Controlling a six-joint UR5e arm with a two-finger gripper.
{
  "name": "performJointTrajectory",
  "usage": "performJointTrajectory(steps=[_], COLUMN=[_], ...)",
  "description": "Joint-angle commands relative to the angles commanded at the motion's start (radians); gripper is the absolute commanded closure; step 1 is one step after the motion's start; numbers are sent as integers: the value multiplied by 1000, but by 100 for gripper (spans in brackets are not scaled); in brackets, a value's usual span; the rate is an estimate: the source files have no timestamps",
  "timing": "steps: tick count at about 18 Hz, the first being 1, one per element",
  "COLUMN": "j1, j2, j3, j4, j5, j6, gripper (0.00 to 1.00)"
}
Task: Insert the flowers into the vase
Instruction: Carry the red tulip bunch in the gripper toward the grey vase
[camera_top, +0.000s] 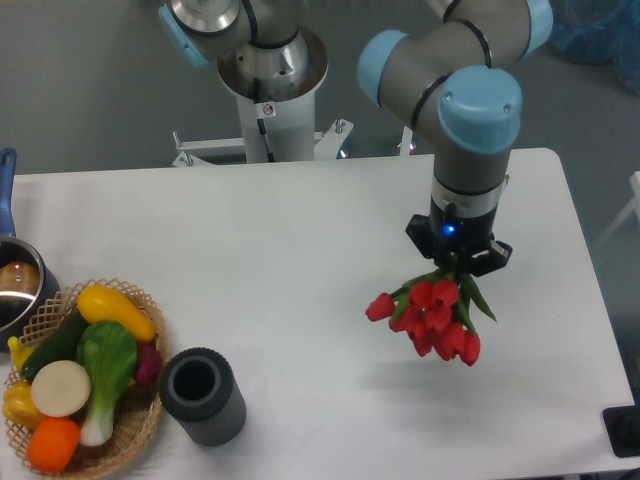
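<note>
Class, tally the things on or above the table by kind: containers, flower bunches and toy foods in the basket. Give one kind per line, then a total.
Containers: 3 (vase, wicker basket, steel pot)
Flower bunches: 1 (flowers, held by the gripper)
Toy foods visible in the basket: 7
Total: 11

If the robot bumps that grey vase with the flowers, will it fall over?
Probably not easily. The vase looks short and wide with thick walls, so it should stand steady. A hard sideways knock could still slide it on the smooth table. The flowers look soft and light, so they likely bend first.
</note>
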Motion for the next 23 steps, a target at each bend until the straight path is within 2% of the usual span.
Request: performJointTrajectory(steps=[4, 7, 9, 11, 13, 15, 18, 20, 23], j1=[-9, -6, -9, -8, -2, -2, 3, 3, 8], j2=[60, 97, 103, 103, 104, 106, 101, 97, 75], j3=[17, 17, 23, 32, 34, 35, 35, 35, 28], j4=[-74, -78, -69, -61, -8, 46, 167, 239, 261], j5=[-63, -141, -149, -210, -306, -357, -434, -539, -768], j6=[5, 3, 6, 5, -12, -61, -175, -257, -308], gripper=[100, 100, 100, 100, 100, 100, 100, 100, 100])
